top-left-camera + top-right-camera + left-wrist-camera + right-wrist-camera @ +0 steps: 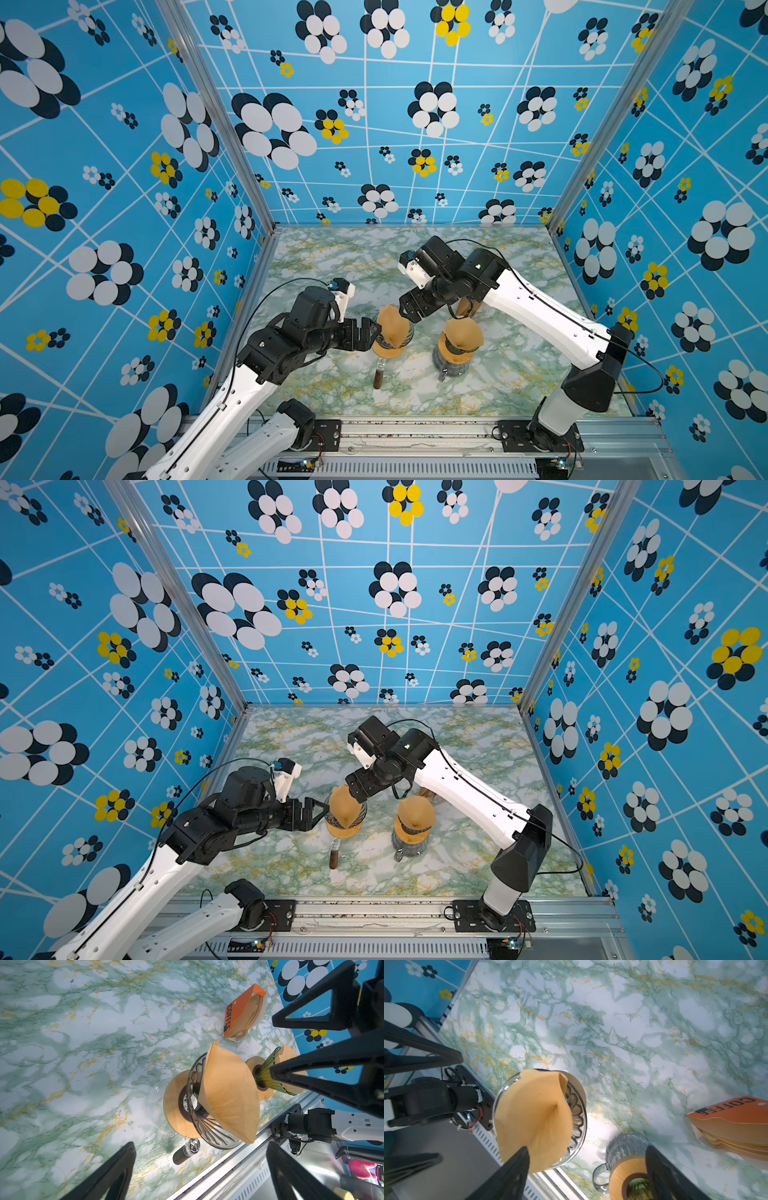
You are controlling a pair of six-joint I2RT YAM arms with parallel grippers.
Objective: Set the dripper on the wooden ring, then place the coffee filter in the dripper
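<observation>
— Since I can't see it, where is the coffee filter (533, 1113)?
— Lopsided in the clear dripper (580, 1105), one edge above its rim. Right gripper (587, 1148), jaws apart, has a finger (512, 1167) by the paper; withdrawing could snag and tip it out. Left gripper (200, 1145), apart too, hovers beside the rim.

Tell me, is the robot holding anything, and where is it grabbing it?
Nothing is held. The right gripper and the left gripper both stand open, and the filter sits loose in the dripper.
</observation>
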